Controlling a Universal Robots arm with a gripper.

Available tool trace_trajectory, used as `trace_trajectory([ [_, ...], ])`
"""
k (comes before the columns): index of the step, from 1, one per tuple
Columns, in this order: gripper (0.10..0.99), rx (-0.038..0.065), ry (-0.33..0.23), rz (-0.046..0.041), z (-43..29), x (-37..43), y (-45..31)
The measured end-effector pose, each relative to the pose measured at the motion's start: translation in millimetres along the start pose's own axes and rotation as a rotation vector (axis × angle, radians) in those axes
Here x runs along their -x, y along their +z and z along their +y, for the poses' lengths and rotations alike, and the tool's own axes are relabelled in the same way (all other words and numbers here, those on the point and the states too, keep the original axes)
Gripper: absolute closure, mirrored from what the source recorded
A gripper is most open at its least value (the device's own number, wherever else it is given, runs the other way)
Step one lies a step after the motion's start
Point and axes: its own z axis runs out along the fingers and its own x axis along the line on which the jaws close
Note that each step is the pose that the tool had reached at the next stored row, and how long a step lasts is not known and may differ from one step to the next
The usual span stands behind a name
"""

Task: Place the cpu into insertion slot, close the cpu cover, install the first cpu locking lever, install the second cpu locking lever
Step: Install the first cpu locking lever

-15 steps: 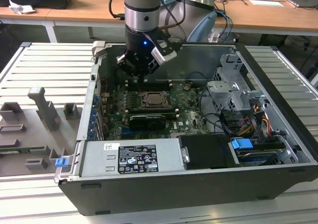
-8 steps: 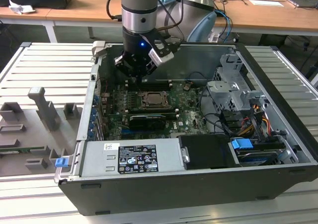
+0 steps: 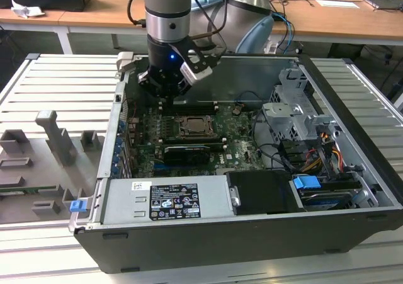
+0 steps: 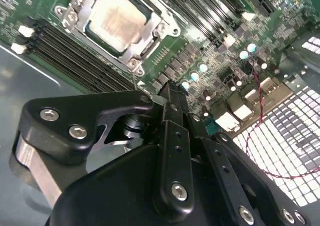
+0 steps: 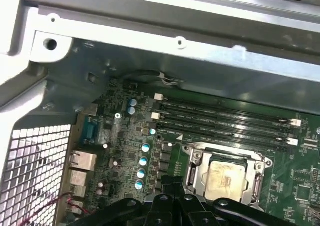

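In the exterior view, the gripper (image 3: 165, 97) hangs inside the open computer case (image 3: 352, 107), over the motherboard (image 3: 238, 150) and just behind the cpu (image 3: 192, 130). In the second wrist view, its fingers (image 4: 172, 105) are pressed together and hold nothing. The cpu lies in the insertion slot (image 4: 91, 31), and the cpu cover (image 4: 150, 36) lies flat around it. In the first wrist view, the memory slots (image 5: 225, 121) run beside the socket.

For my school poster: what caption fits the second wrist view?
The gripper hovers near the cpu, which lies framed by the silvery cpu cover.
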Motion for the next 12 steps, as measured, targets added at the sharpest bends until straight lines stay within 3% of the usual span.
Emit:
trace_trajectory([
  [3,0.98,0.004,0.0,-0.0009,2.9,-5.5,0.7],
  [12,0.98,0.012,0.0,-0.0022,18.3,-9.1,3.9],
])
